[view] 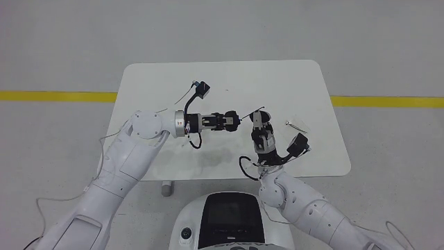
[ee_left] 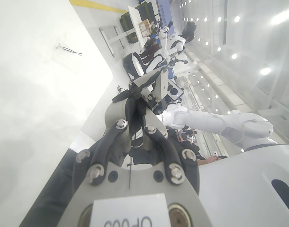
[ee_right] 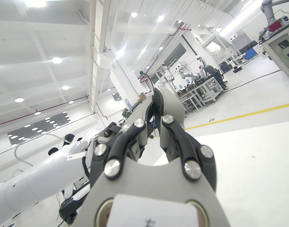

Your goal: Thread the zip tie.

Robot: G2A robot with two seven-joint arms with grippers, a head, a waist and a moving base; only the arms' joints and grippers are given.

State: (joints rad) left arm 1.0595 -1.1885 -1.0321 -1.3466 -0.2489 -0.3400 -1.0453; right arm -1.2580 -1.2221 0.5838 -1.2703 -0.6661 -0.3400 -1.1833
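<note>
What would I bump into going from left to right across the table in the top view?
Left claw → right claw, both pinching the zip tie → thin black strip lying loose → right edge of the table.

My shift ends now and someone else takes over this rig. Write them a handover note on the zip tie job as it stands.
Left gripper: fingers shut on the zip tie, held above the table.
Right gripper: fingers shut, apparently on the same zip tie's other end, close to the left gripper's tip.
A spare tie lies on the table near the right arm.
Done: the zip tie is off the table and gripped by both arms.
Left: feed the tail through the head. Whether it has entered yet cannot be seen.
</note>
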